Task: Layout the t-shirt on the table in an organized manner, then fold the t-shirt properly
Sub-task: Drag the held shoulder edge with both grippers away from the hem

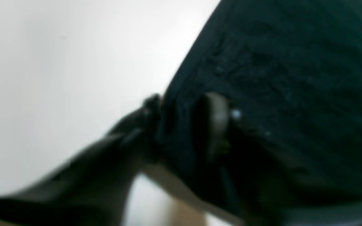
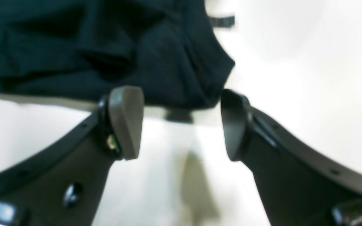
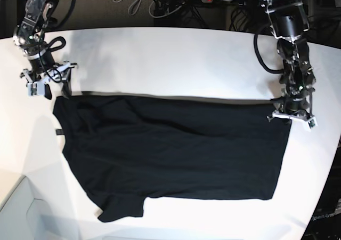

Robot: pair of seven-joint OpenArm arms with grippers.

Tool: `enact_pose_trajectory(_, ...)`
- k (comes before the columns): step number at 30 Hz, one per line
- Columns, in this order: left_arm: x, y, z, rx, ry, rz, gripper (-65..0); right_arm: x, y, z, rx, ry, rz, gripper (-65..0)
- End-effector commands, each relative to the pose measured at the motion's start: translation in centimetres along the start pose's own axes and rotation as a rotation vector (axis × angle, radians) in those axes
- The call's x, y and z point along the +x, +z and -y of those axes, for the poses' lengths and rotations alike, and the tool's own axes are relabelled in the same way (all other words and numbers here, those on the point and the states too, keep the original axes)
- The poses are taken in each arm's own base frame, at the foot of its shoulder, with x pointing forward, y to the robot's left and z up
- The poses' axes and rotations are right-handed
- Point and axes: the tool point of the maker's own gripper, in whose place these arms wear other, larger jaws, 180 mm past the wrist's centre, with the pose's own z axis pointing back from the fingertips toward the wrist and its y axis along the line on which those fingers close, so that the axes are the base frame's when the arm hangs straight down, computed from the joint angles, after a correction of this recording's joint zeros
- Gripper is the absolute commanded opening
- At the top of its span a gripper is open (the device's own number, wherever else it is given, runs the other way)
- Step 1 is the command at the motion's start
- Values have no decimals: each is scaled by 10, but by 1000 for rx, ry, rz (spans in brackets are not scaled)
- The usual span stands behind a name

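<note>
One black t-shirt [image 3: 170, 154] lies on the white tabletop [image 3: 170, 58], two tools on it. Left tool [image 1: 184, 125] pinches a shirt corner between nearly closed fingers. Right tool [image 2: 181, 122] gapes wide, holding nothing, shirt edge just ahead.

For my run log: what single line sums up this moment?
left gripper: closing on t-shirt corner | right gripper: open beside shirt | table

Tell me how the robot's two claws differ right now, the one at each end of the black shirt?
The left gripper has its jaws nearly together with a fold of the t-shirt pinched between them; the right gripper has its jaws wide apart with nothing between them. The left sits on the shirt's corner; the right hangs just off the shirt's edge. The left is low and the right higher over the white table.
</note>
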Motion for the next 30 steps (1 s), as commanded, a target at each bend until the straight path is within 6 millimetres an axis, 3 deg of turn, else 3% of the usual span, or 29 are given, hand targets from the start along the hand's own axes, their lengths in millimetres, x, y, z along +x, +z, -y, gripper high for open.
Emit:
enact_pose_trajectory(1, 3, 0, 1, -5, 1, -8, -574, 12, -1, 6, 0, 4, 41, -254)
enact_pose_trajectory(3, 3, 0, 1, -5, 1, -11, -650, 9, -3, 14, -4, 5, 27, -254)
enact_pose_trajectory(11, 2, 0, 1, -4, 2, -12, -650, 23, -14, 16, -3, 8, 56, -254)
enact_pose_trajectory(19, 2, 0, 0, -3, 0, -12, -650, 2, -33, 17, 7, -79, 8, -264)
enact_pose_trajectory(21, 4, 0, 0, -3, 1, -6, -650, -3, -32, 17, 7, -82, -3, -321)
enact_pose_trajectory(25, -4, 8, -7, 5, -12, -11, -650, -16, -23, 18, 3, -77, -31, -605)
enact_pose_trajectory(26, -6, 13, -9, 6, -20, -12, -650, -14, -15, 24, -7, -46, -39, -650)
enact_pose_trajectory(30, -6, 35, -6, -15, -53, -62, -650, -13, 16, 23, -13, 38, -39, -650)
